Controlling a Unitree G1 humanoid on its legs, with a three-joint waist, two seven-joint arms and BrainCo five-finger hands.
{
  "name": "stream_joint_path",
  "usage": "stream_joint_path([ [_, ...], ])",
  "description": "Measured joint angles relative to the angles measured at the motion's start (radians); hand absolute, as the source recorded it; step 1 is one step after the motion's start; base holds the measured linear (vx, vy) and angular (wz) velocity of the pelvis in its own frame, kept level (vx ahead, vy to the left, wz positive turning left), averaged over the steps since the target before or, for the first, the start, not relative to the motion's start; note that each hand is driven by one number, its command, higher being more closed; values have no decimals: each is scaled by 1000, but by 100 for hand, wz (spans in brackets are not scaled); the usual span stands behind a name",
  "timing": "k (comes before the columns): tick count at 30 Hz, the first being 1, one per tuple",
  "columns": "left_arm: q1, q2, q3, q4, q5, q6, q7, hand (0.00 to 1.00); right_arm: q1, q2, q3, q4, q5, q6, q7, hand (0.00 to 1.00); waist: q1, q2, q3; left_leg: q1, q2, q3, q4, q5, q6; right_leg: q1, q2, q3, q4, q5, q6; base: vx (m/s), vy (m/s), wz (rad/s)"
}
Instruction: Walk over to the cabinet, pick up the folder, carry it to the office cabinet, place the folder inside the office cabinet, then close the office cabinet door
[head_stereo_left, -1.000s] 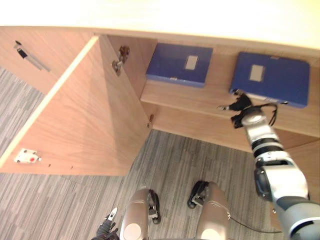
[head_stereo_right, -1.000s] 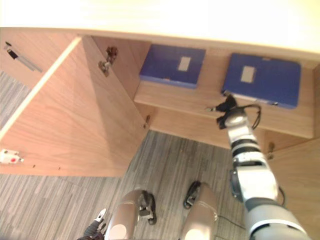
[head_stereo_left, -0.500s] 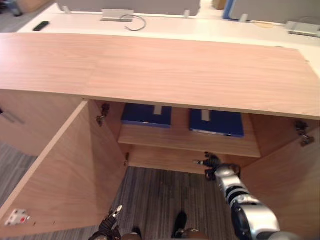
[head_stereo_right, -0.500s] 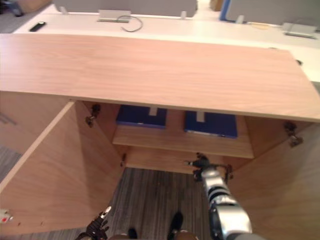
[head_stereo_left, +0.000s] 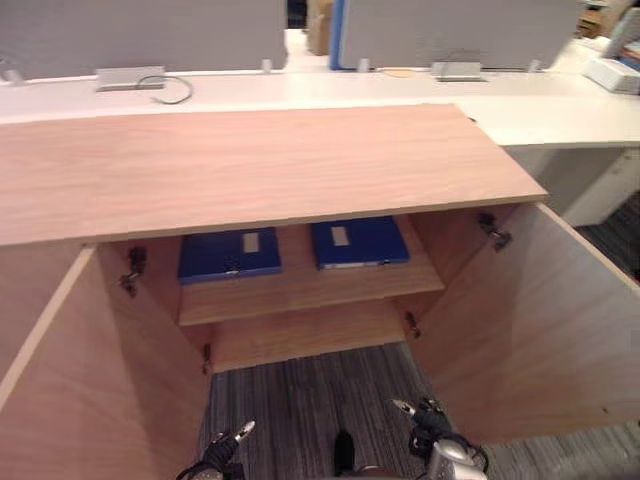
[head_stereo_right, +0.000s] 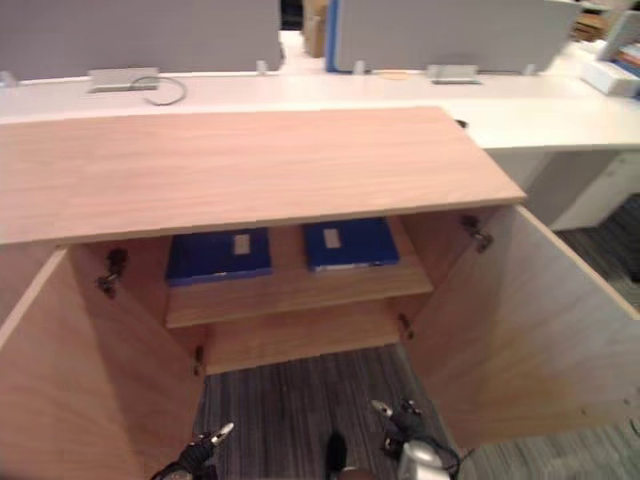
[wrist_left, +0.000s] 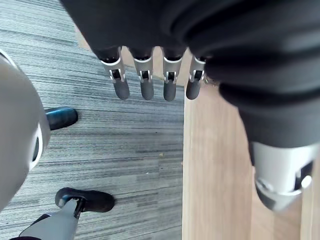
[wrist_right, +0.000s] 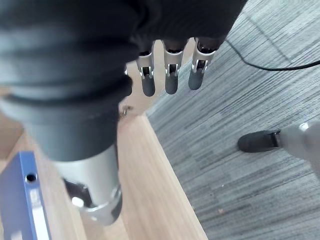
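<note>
The left hand (wrist_left: 146, 82) hangs low and empty, its fingers straight, over the grey carpet (wrist_left: 100, 145) by the edge of the left door (head_stereo_left: 60, 400). The right hand (wrist_right: 167, 75) is empty too, its fingers straight, low beside the right door (head_stereo_left: 540, 320). Both doors of the cabinet (head_stereo_left: 250, 160) stand wide open. On its shelf (head_stereo_left: 300, 292) lie two blue folders, flat and side by side: the left folder (head_stereo_left: 228, 254) and the right folder (head_stereo_left: 358, 242).
</note>
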Motion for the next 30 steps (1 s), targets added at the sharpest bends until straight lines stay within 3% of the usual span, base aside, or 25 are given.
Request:
stream_joint_path([
  [9,4,-1,-4,49,53,0,25,0,118,44,-118,-55,9,-39,-80,0,-22,39,12,48,10,18,17,-31,0,25,18,56,-1,2,1,-34,22,-21],
  [12,9,-38,86,42,49,-2,42,0,138,63,-161,-159,41,-52,-116,0,-24,64,44,46,37,90,128,-98,-11,16,54,139,5,-7,2,-119,33,-79],
  [13,16,-40,99,36,50,-5,44,0,133,66,-159,-186,41,-58,-126,0,-20,65,49,23,36,70,181,-97,-3,-4,55,187,17,-6,0,-50,30,-140],
  [15,21,-42,99,24,48,-8,50,0,130,65,-151,-254,39,-69,-147,0,-19,60,51,-61,12,-84,287,-108,45,-62,50,252,66,-5,0,-38,-5,-120],
  [16,22,-56,101,19,41,-11,52,0,134,55,-155,-276,39,-74,-165,0,-20,73,54,-81,-15,-228,303,-140,76,-74,57,277,66,-5,0,-61,20,-78],
  [17,27,-66,102,15,28,-15,53,0,136,52,-167,-283,40,-74,-180,0,-20,88,49,-77,-21,-311,270,-156,82,-73,68,280,51,-5,0,-69,40,-72],
  [18,29,-71,102,13,21,-16,54,0,138,59,-177,-299,41,-74,-184,0,-20,95,49,-65,-17,-322,238,-158,81,-74,78,276,49,-5,0,-66,44,-74],
  [19,31,-80,102,-1,19,-17,54,0,141,75,-185,-352,41,-74,-196,0,-20,105,51,-27,-3,-297,176,-181,61,-83,100,269,55,-5,0,-67,24,-82],
  [21,35,-81,103,-12,18,-19,55,0,132,84,-179,-407,43,-76,-208,0,-9,112,50,-19,7,-211,156,-174,56,-141,103,243,144,-18,-17,-37,32,-108],
  [22,40,-81,103,-16,18,-20,56,0,131,85,-188,-448,45,-79,-220,0,-8,104,49,-9,-7,-172,147,-174,55,-178,93,233,236,-50,-1,64,84,-104],
  [27,39,-92,130,-26,19,-21,56,0,133,92,-221,-534,67,-86,-241,0,-12,104,81,33,-37,-46,134,-162,50,-215,130,328,287,-43,9,66,83,-78],
  [28,41,-96,148,-26,21,-19,57,0,130,92,-223,-561,80,-86,-246,0,-8,103,84,48,-34,-17,142,-159,54,-219,132,322,297,-62,-6,35,42,-71],
  [29,42,-100,155,-32,22,-19,57,0,130,91,-233,-590,80,-87,-252,0,-3,100,91,53,-35,9,155,-159,55,-246,94,206,350,-129,-90,22,47,-60],
  [30,42,-103,164,-46,23,-17,57,0,127,91,-237,-599,80,-87,-259,0,-2,104,98,57,-34,19,169,-156,58,-253,47,97,393,-174,-135,19,65,-41],
])
